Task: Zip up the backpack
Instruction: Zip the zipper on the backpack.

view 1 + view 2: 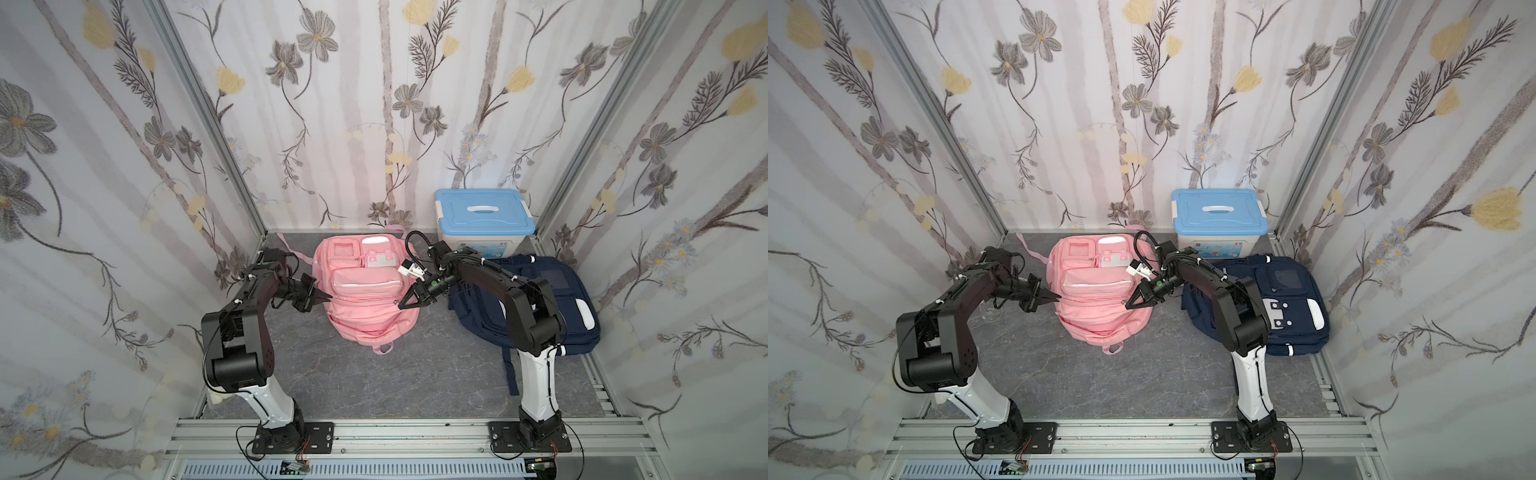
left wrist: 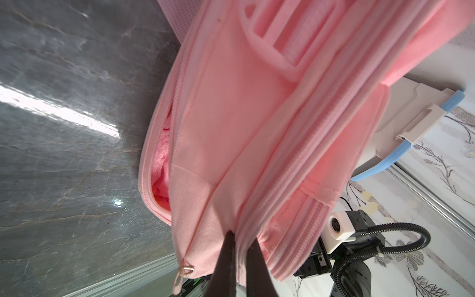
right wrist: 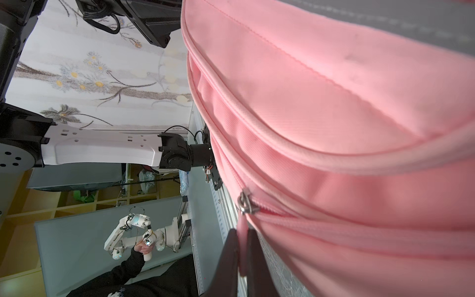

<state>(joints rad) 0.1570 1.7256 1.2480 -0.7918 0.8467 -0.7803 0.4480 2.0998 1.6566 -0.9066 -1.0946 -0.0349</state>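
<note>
Both top views show two backpacks (image 1: 365, 299) (image 1: 577, 328), one box (image 1: 484, 212).

This was a robotics lab, with a booth built for recording. A left arm (image 1: 249, 324) and a right arm (image 1: 528, 316) stood bolted on black plates to an aluminium rail (image 1: 415, 432) at the front edge of a grey, marble-look tabletop (image 1: 415, 374). Aluminium posts (image 1: 213, 124) framed the booth, and floral wallpaper panels (image 1: 374, 104) closed it on three sides. Beyond it, the right wrist view showed a person in black (image 3: 144, 272) holding a handle of a white control rig (image 3: 138, 231), beside a grey partition (image 3: 77, 246) and yellow shelving (image 3: 108, 199).
</note>
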